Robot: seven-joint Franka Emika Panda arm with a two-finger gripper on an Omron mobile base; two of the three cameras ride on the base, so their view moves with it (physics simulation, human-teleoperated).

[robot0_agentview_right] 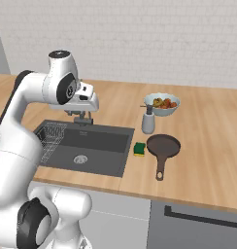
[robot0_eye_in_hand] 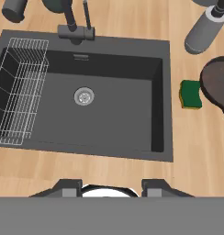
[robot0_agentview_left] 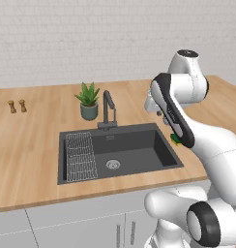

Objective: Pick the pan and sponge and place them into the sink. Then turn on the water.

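Nothing moved yet. Claw hanging empty above the sink, fingers parted wide in the hand view. Near the tabletop's front edge, pan flat with handle toward that edge; sponge wedged between sink rim and pan, just beside both. Further back, soap bottle and food bowl. Likely trouble: nudging the pan while reaching the sponge; thin handle slipping, pan tipping

Light is even and bright across all views, with no glare. The table shows soft, faint shadows beneath the pan and the soap bottle. The sink interior stays dark. Rendering is slightly soft, edges undistorted.
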